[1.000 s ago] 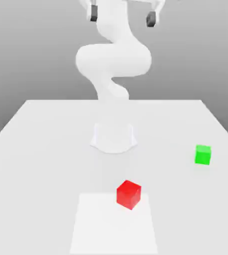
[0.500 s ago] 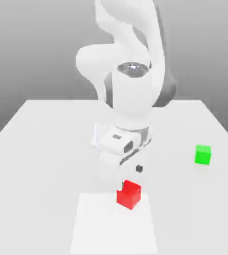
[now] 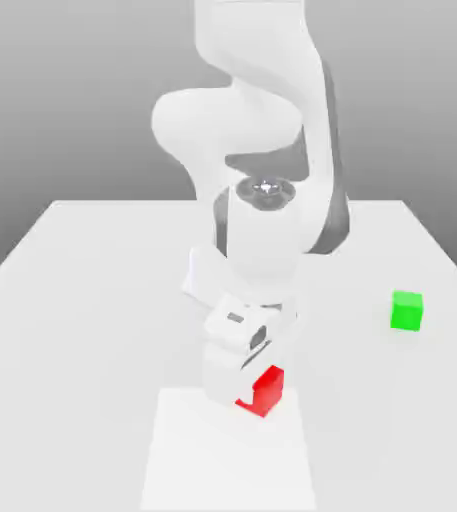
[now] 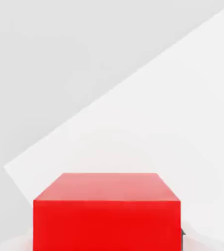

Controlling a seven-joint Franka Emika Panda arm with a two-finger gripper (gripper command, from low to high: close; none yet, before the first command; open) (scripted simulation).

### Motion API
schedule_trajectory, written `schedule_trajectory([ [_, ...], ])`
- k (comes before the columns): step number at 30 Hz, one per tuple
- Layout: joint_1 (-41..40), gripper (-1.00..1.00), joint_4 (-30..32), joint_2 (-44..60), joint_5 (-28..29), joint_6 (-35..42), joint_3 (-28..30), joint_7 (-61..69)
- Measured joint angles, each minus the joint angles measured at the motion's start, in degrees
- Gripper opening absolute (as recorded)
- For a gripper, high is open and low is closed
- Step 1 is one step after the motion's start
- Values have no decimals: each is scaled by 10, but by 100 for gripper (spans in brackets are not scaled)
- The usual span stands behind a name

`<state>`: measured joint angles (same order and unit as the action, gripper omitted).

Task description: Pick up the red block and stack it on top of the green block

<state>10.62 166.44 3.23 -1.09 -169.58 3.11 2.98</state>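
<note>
1. In the exterior view, the white arm (image 3: 262, 200) bent down over the bench (image 3: 82, 300), and the tool (image 3: 240, 385) sat low at the red block (image 3: 269, 390), hiding that block's side toward the exterior view's left.
2. The hand view showed the red block (image 4: 107, 211) close up, its top and one face plain, resting on a paler square patch (image 4: 172, 122) of the bench.
3. The green block (image 3: 407, 310) stood well apart, toward the exterior view's right (near that bench edge), with bare surface between the two blocks.
4. The red block lay at the paler patch's (image 3: 227, 460) far edge.
5. Whether the tool was spread or pinching the block, I cannot tell.
</note>
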Motion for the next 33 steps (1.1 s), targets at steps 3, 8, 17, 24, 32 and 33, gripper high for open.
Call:
schedule_trajectory([
  [3, -5, -100, 9, -62, 16, 53, 0, -11],
  [8, 82, -100, 11, -113, -11, 99, -57, 20],
  [17, 309, -100, 6, -162, -82, 150, -192, 100],
  [24, 394, -100, 2, -134, -80, 127, -263, 112],
  [32, 369, 100, 0, -17, 46, 18, -253, 26],
  [33, 369, 100, 0, -17, 46, 18, -253, 26],
])
